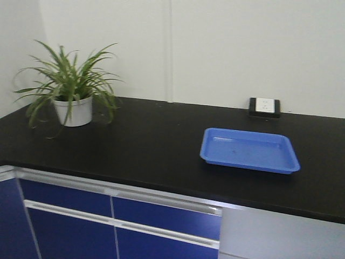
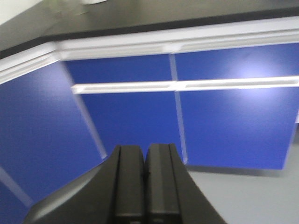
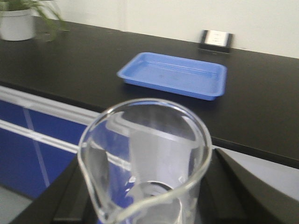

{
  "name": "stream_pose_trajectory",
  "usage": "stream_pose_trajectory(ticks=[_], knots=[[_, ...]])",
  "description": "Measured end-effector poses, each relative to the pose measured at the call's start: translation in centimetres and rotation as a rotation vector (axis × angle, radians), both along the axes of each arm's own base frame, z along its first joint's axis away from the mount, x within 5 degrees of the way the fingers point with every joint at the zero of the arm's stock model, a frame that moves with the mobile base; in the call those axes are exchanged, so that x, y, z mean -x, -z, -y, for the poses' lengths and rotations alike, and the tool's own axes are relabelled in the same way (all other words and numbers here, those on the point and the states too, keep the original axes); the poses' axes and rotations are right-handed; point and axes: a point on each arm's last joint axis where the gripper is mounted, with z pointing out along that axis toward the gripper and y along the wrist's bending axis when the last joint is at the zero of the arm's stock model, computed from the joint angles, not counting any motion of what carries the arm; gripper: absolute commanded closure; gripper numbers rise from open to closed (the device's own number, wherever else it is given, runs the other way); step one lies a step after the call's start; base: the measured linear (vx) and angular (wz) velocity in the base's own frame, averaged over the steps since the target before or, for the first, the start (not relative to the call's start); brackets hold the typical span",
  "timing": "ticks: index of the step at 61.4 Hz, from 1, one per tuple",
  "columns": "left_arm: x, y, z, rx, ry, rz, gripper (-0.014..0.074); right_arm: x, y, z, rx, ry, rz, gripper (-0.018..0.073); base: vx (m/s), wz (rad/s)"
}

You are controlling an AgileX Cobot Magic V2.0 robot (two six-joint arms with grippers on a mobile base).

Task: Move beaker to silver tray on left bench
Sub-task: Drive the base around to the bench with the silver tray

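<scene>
one beaker, upright with spout toward 7 o'clock, sits clamped between the right jaws short of the black tabletop, blue tray at 12 o'clock beyond it, silver tray not in view, left jaws closed and empty by the cabinet fronts.

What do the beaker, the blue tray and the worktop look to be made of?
The beaker looks like clear glass: see-through, with a bright rolled rim. The blue tray is likely plastic: uniform colour, soft sheen. The worktop is matte black and barely reflects; its material is unclear.
</scene>
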Motion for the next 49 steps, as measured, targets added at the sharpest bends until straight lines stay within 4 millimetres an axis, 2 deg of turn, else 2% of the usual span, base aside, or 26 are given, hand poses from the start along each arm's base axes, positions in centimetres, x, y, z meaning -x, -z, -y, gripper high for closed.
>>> stream_pose_trajectory(ticks=[21, 49], knots=[[0.0, 0.0, 0.0, 0.0, 0.0, 0.0, 0.0595, 0.0, 0.0, 0.0, 0.0, 0.0, 0.0, 0.0571, -0.27, 0.58], [0.0, 0.0, 0.0, 0.0, 0.0, 0.0, 0.0595, 0.0, 0.0, 0.0, 0.0, 0.0, 0.0, 0.0571, -0.19, 0.42]])
